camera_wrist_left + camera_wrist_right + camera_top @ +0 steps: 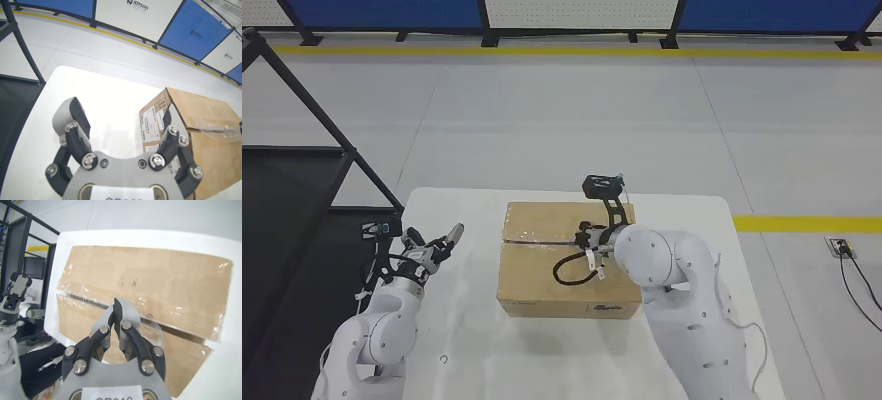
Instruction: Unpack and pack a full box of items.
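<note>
Brown cardboard box (567,260) is sitting mid-table (462,330), flaps down, wrinkly clear tape (90,300) running along its seam. Right gripper (116,306) is pointing at that seam, fingers pinched together, empty. Left gripper (122,104) is hanging beside the box, spread wide, holding nothing.

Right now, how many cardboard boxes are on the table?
1. The cardboard box sits centrally on the table, the right gripper at its taped seam; anything inside is hidden.

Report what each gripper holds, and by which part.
Nothing is held. The left gripper is open beside the box; the right gripper is shut on nothing, over the taped seam.
</note>
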Controlling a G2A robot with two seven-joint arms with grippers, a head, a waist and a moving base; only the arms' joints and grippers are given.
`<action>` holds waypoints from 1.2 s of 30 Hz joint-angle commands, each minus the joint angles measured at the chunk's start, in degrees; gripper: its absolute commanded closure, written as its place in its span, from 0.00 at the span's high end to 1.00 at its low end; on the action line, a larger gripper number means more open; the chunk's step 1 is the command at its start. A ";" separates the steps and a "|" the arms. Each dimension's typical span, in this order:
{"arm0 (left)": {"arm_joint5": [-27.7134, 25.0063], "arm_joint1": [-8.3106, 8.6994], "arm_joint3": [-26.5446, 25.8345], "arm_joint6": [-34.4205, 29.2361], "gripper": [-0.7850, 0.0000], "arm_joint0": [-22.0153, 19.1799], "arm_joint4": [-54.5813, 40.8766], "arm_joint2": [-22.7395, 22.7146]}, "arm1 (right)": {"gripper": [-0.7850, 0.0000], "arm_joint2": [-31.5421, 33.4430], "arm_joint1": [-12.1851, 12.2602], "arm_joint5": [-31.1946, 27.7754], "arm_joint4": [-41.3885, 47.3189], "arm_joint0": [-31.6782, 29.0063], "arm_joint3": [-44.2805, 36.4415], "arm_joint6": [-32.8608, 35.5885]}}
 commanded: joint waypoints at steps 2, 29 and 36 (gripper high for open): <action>-0.11 0.05 0.26 0.00 1.00 -0.11 0.00 0.11 | 0.00 1.14 -0.04 0.09 4.53 2.34 4.20 1.36; -0.35 0.48 1.58 -0.38 1.00 -2.41 0.27 1.30 | 0.00 6.49 2.97 2.61 4.25 0.74 5.85 5.13; -0.26 0.62 1.81 -0.29 1.00 -2.48 0.15 1.08 | 0.00 8.44 3.77 4.09 4.51 -1.65 1.83 3.64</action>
